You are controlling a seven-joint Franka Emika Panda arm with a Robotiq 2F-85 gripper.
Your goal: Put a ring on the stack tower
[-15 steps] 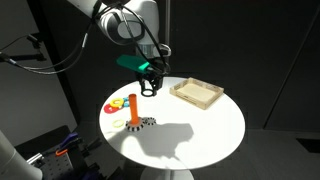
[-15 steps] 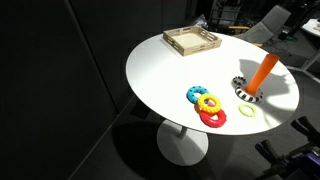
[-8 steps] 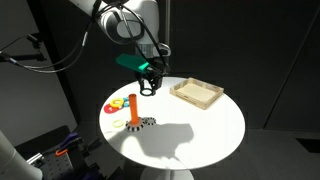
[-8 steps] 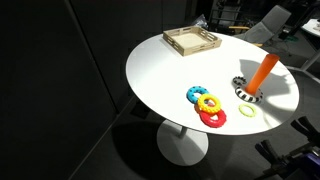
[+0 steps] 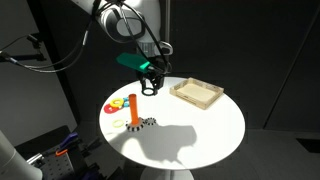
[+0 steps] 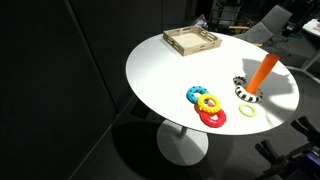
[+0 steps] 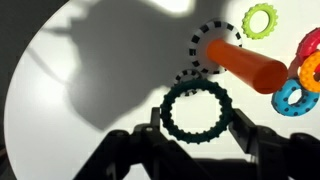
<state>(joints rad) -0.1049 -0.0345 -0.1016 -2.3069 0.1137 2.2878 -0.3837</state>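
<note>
In the wrist view my gripper (image 7: 197,126) is shut on the dark green ring (image 7: 196,111), one finger on each side of its rim. The stack tower (image 7: 245,62) is an orange peg that lies across the view above the ring, with a black-and-white checkered ring (image 7: 203,50) round its base. In an exterior view the gripper (image 5: 150,86) hangs above the table, higher than the tower (image 5: 131,108) and a little to its right. The tower also shows in an exterior view (image 6: 264,72), where the gripper is at the upper right.
Red, yellow and blue rings (image 6: 207,105) lie together beside the tower, with a small yellow-green ring (image 6: 247,112) near them. A shallow wooden tray (image 5: 197,93) sits at the far side of the round white table (image 5: 200,125). The surroundings are dark.
</note>
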